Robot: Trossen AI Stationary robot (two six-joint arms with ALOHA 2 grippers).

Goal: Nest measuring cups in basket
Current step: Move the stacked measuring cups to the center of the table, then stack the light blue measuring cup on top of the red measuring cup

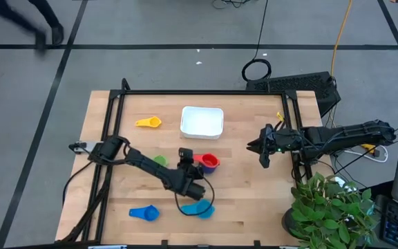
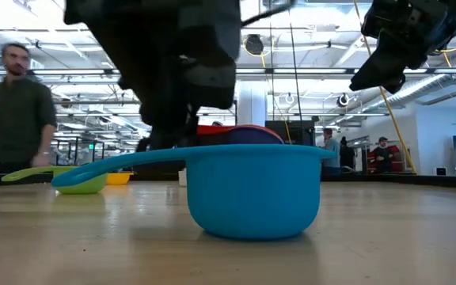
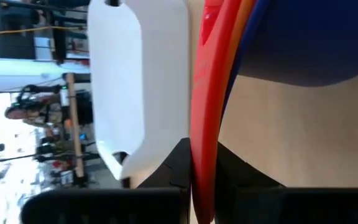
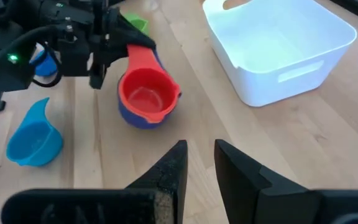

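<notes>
Two small plastic measuring cups sit nested near the middle of the wooden table [image 1: 254, 200]: a red cup [image 4: 145, 93] rests inside a navy cup [image 4: 135, 118], and the red cup's bowl holds nothing. The left gripper [image 4: 104, 53] has its dark fingers closed on the red cup's flat handle; the left wrist view shows that handle clamped between them. The shallow white rectangular plastic basket [image 1: 202, 122] stands empty toward the table's far side, well apart from the nested pair. A light blue cup [image 4: 35, 140], also empty, sits near the left arm on the near side. A blue cup [image 1: 144, 213] lies nearer the front edge, a green cup [image 1: 159, 160] shows beside the left arm, and a yellow cup [image 1: 148, 122] lies left of the basket. The right gripper [image 1: 263, 149] hovers over the table's right part, its fingers slightly parted and holding nothing.
</notes>
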